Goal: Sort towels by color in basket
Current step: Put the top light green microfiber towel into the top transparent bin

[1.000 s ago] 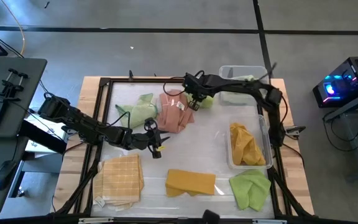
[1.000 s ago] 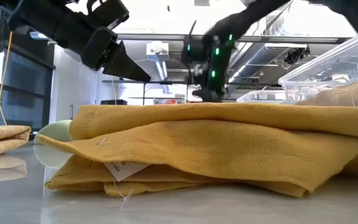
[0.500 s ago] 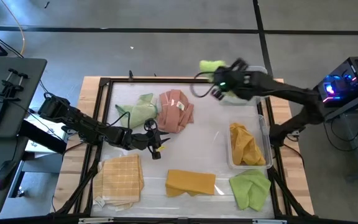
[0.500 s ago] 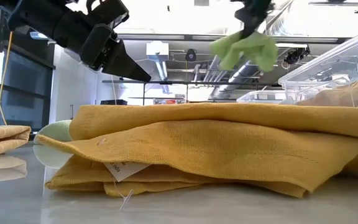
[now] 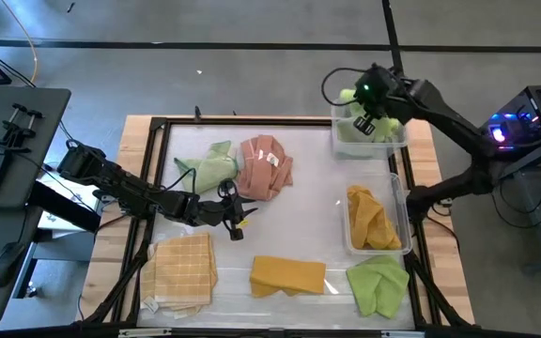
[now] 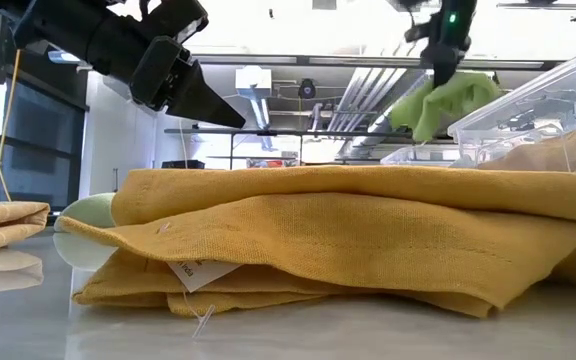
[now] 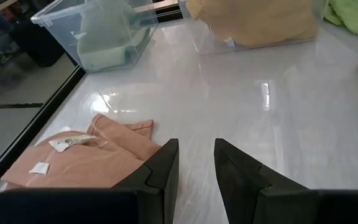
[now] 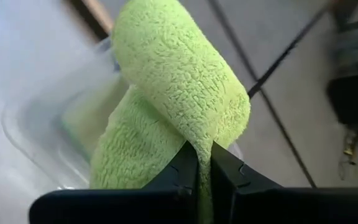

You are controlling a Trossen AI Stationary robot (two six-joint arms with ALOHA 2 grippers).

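Terrycloth hangs from the right pincer (image 8: 197, 171), whose fingers are pressed together on a fold of the lime green towel (image 8: 179, 99). In the high view that pincer (image 5: 372, 111) holds the towel (image 5: 349, 96) above the far clear bin (image 5: 338, 141), which already contains a pale green towel (image 7: 107, 37).

The towel drapes limply from one pinched ridge, so I judge it light, soft and floppy. It should drop freely once released, though its pile may cling briefly to the fingers. A raised crease or bunched corner is the best place to grip such cloth; a flat middle offers nothing to pinch.

The left pincer (image 7: 194, 165) waits low over the worktop (image 7: 272, 124), its fingers slightly apart and empty, just beside the salmon pink towel (image 5: 266, 167). Its folded edge looks like an easy hold.

Another pale green towel (image 5: 210, 166) lies against the pink one. A mustard towel (image 5: 373, 218) fills the near bin (image 5: 350, 246). A second mustard towel (image 5: 287, 275), a checked tan towel (image 5: 184, 268) and another lime towel (image 5: 379, 284) rest along the near edge.
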